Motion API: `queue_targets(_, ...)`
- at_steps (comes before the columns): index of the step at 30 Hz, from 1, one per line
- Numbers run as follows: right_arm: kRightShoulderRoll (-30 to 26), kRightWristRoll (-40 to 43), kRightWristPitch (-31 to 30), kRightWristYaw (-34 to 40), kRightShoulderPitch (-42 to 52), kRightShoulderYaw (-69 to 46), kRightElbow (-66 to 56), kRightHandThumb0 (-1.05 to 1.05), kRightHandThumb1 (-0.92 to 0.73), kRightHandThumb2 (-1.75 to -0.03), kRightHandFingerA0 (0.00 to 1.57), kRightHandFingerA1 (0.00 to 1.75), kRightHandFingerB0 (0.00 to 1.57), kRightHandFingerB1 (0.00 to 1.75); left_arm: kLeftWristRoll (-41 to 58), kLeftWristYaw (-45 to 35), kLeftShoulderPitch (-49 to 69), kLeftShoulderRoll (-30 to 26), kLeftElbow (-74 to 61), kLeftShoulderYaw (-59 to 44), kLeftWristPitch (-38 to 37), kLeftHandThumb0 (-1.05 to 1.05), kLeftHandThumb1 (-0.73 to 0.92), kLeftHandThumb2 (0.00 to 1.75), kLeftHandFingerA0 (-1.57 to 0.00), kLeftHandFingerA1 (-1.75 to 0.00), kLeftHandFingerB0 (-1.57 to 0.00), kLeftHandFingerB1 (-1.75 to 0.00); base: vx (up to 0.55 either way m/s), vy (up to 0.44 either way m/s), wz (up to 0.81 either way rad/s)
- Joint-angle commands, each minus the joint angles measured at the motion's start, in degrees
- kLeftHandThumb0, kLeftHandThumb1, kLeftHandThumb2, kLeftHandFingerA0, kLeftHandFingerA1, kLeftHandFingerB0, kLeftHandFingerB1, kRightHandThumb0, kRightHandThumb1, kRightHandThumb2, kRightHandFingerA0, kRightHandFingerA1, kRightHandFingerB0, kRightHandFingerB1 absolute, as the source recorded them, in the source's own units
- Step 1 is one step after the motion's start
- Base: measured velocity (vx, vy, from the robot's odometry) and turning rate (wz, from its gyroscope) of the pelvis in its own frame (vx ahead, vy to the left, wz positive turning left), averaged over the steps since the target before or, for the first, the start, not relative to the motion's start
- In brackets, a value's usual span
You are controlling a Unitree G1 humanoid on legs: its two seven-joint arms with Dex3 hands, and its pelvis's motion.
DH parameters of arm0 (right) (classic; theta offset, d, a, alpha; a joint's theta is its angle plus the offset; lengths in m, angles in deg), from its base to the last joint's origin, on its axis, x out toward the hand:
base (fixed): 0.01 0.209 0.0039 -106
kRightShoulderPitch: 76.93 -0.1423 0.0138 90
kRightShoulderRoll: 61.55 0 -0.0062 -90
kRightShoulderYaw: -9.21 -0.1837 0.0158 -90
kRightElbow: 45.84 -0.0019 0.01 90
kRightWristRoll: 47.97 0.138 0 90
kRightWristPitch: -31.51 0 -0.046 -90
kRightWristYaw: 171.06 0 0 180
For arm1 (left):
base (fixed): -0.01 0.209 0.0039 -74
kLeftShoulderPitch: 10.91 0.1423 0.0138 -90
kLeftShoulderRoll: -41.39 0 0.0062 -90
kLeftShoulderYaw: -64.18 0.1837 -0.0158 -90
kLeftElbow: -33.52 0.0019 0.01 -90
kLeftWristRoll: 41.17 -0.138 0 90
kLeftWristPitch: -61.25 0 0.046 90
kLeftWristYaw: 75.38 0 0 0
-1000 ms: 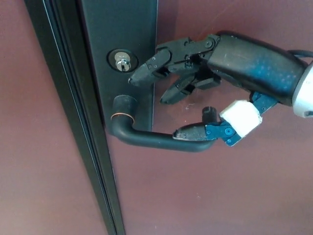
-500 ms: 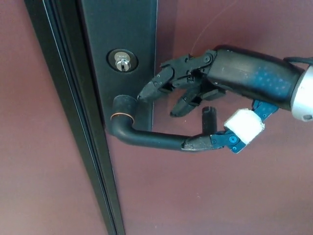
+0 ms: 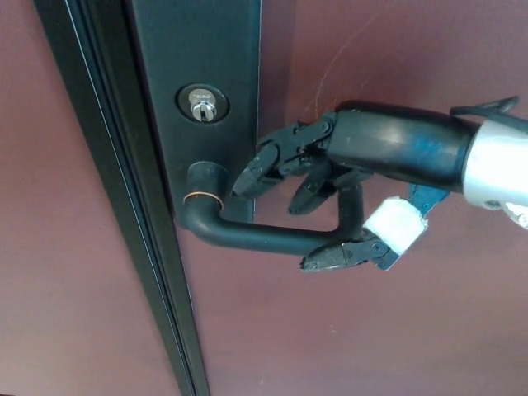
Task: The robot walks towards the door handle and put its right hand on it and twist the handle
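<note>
Two of my fingers hang just above the door handle while my thumb lies along its underside near the free end, so my right hand is cupped about the lever without being clamped on it. I would call the grasp half-made: digits apart, the bar running through the gap, the thumb seemingly touching the metal and the upper fingers apparently a little clear of it. Whether the fingertips brush the bar I cannot tell from this angle.

From where my hand sits, the lever runs away past my fingertips to its round collar on the black backplate, and beyond and above my knuckles is the keyhole. Behind my palm is the reddish-brown door; past the backplate the dark door edge slants down. The lever looks roughly level, sagging only slightly toward my thumb.

By my reckoning the approach is finished and the placing of the hand is nearly so; the twist is not yet done. What the next move calls for, I judge, is curling the upper fingers down onto the bar so it is pinched against the thumb, then pressing the free end downward about the collar. Gripping near the end gives the best leverage, though smooth metal there may let me slide off.

My left hand is nowhere to be seen.
</note>
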Motion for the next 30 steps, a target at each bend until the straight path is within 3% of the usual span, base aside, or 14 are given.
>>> queue_targets(1, 1.43, -3.84, -2.96, -2.46, -1.14, 2.75, -0.07, -0.61, -0.47, -0.8, 0.5, 0.53, 0.34, 0.46, -0.59, -0.77, 0.15, -0.35, 0.07, -0.09, 0.45, -0.26, 0.57, 0.57, -0.76, -0.53, -0.6, -0.45, 0.0, 0.0, 0.0)
queue_targets(5, 2.26, -5.81, -3.05, -3.69, -2.59, 5.37, 0.83, -0.61, -0.47, -0.8, 0.48, 0.53, 0.34, 0.46, -0.89, -0.61, 0.19, -0.58, 0.04, 0.13, 0.23, -0.26, 0.57, 0.57, -0.76, -0.53, -0.6, -0.45, 0.0, 0.0, 0.0)
queue_targets(6, 2.43, -6.19, -2.98, -3.96, -2.83, 5.9, 1.09, -0.56, -0.57, -0.58, 0.54, 0.42, 0.4, 0.35, -0.98, -0.51, 0.27, -0.59, 0.03, 0.22, 0.11, -0.26, 0.57, 0.57, -0.76, -0.53, -0.6, -0.45, 0.0, 0.0, 0.0)
queue_targets(30, 7.38, -13.92, -4.92, -8.54, -3.11, 12.67, 2.53, -0.57, -0.57, -0.58, 0.53, 0.42, 0.38, 0.35, -0.68, -1.36, 0.33, -0.74, 0.17, -0.17, 0.13, -0.25, 0.57, 0.57, -0.76, -0.53, -0.6, -0.45, 0.0, 0.0, 0.0)
